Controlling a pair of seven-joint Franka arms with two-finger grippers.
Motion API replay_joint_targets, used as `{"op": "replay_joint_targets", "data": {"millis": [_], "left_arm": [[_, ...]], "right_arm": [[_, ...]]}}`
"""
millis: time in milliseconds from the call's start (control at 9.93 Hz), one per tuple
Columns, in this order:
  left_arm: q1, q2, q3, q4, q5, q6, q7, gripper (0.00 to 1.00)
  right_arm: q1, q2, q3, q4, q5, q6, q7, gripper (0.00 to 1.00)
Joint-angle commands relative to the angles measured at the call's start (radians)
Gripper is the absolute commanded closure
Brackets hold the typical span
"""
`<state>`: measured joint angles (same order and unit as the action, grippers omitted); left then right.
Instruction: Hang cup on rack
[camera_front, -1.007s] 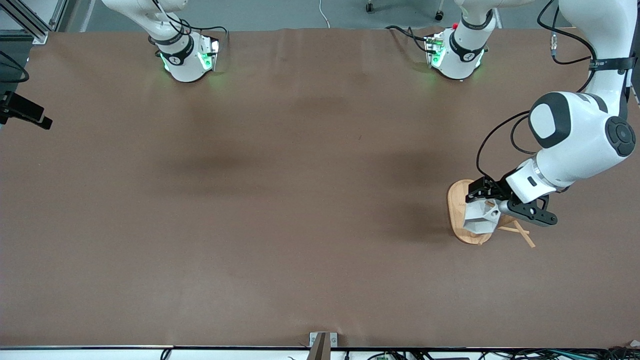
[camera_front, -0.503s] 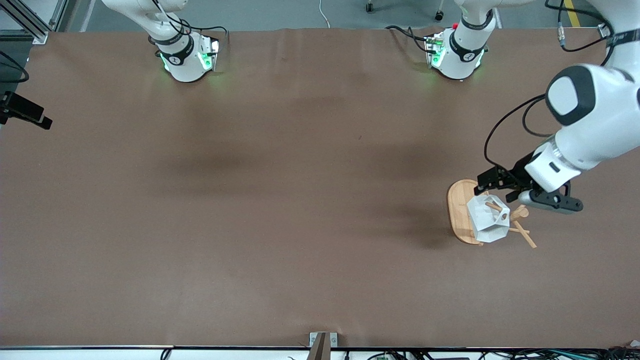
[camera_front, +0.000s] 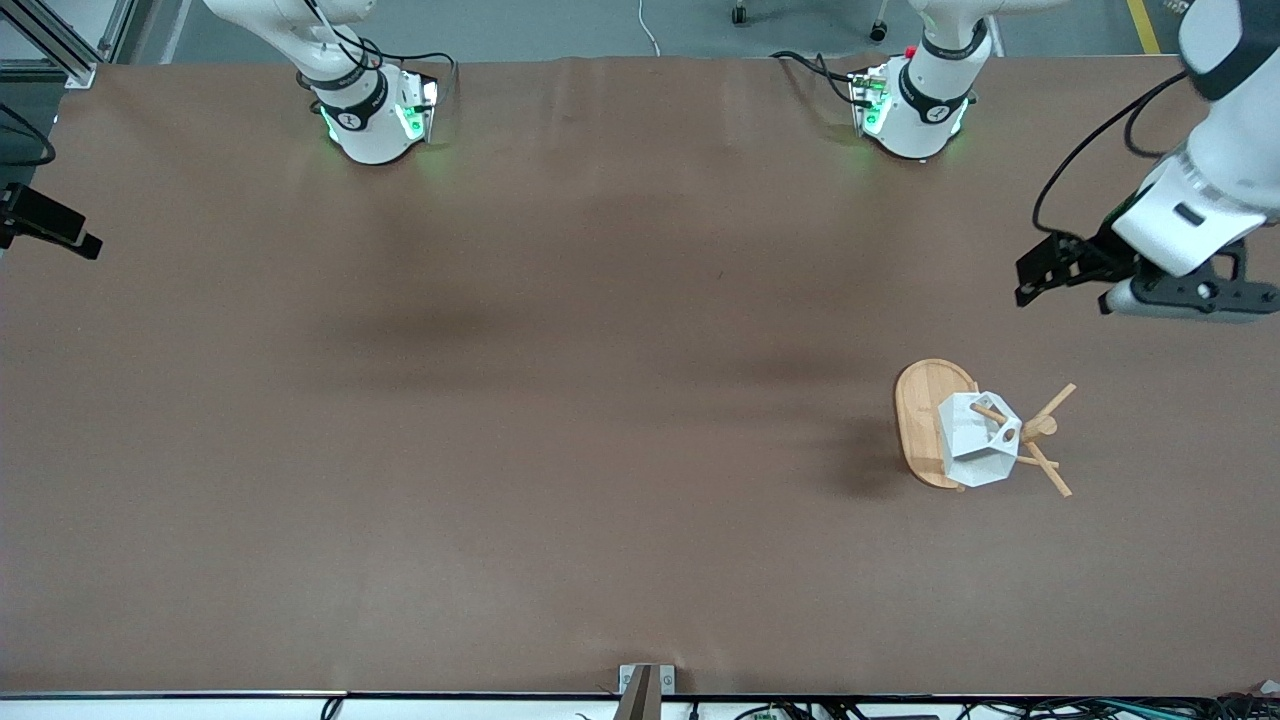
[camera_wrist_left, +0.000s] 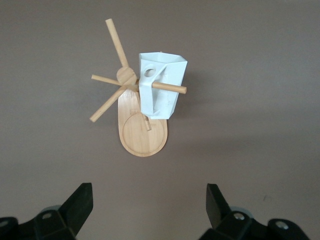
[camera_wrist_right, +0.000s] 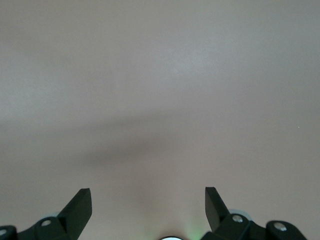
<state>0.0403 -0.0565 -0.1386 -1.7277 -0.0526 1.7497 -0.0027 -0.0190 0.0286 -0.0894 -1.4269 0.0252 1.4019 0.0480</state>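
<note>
right gripper (camera_wrist_right: 148, 212) fingers apart, over table (camera_wrist_right: 160, 75)

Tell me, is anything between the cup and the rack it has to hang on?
No, nothing visible is in the way. The cup already hangs on the rack, with one peg poking through the hole in its handle. The left gripper is up over bare table, fingers open, and nothing sits between it and the cup either.

No text, label or number can be read anywhere

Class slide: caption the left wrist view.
White cup hangs by its handle hole on the bamboo rack; open left claw above.
</note>
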Motion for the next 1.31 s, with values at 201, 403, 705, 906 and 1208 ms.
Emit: {"op": "replay_joint_targets", "data": {"millis": [201,403,705,906,1208], "left_arm": [[-0.077,-0.003,0.019,0.082,0.090,-0.154,-0.017,0.00],[-0.079,-0.051,0.019,0.031,0.102,-0.154,-0.025,0.00],[-0.066,-0.065,0.019,0.030,0.093,-0.156,-0.033,0.00],[-0.045,-0.054,0.024,0.057,0.088,-0.168,-0.017,0.00],[-0.045,-0.045,0.024,0.077,0.085,-0.186,-0.025,0.00]], "right_arm": [[-0.010,-0.015,0.005,-0.017,-0.011,0.002,0.003,0.00],[-0.015,-0.013,0.004,-0.017,-0.013,0.002,0.001,0.00],[-0.049,-0.010,0.005,-0.017,-0.001,0.002,0.003,0.00],[-0.042,-0.010,0.005,-0.018,-0.001,0.035,-0.014,0.00],[-0.042,-0.010,0.007,-0.009,-0.011,0.037,-0.074,0.00]]}}
